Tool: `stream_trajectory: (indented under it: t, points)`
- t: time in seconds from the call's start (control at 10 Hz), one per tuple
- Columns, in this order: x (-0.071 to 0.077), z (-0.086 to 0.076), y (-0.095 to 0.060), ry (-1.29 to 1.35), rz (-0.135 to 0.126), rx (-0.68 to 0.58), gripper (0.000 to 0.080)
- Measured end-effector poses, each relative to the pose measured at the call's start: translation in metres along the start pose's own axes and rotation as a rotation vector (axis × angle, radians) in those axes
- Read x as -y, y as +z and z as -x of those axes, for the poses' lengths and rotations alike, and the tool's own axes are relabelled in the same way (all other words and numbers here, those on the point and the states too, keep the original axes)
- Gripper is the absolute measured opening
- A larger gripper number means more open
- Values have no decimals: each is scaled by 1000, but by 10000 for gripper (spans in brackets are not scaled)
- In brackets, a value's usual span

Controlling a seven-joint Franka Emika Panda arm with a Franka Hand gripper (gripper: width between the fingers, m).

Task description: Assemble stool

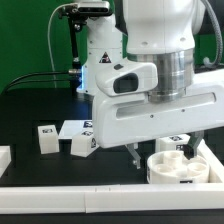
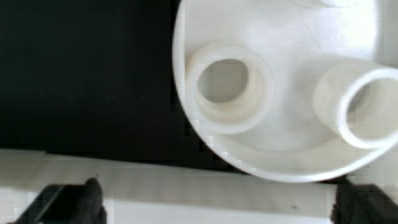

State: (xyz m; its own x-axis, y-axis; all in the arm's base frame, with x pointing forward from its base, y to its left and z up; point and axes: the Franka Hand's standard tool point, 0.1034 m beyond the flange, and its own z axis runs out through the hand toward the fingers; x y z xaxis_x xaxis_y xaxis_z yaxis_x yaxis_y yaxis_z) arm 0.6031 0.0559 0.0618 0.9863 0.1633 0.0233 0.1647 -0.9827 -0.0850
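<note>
The round white seat disc lies on the black table at the exterior view's lower right, its socket rings facing up. In the wrist view the seat disc fills the upper right, with two round sockets showing. Two white legs with square tags lie at the exterior view's left, one leg beside the other leg. A third leg lies just behind the disc. My gripper hangs low beside the disc's left rim. In the wrist view my gripper is open and empty, its dark fingertips wide apart.
A long white border rail runs along the front edge, and shows under my fingers in the wrist view. Another rail stands at the right of the disc. The robot's base and cables stand at the back.
</note>
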Motion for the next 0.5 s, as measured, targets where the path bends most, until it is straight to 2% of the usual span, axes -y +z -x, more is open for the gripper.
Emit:
stream_trajectory:
  t: [0.2, 0.4, 0.5]
  points:
    - [11, 24, -10, 75, -2, 19, 648]
    - [4, 21, -11, 44, 2, 9, 649]
    - [5, 21, -10, 45, 2, 10, 649]
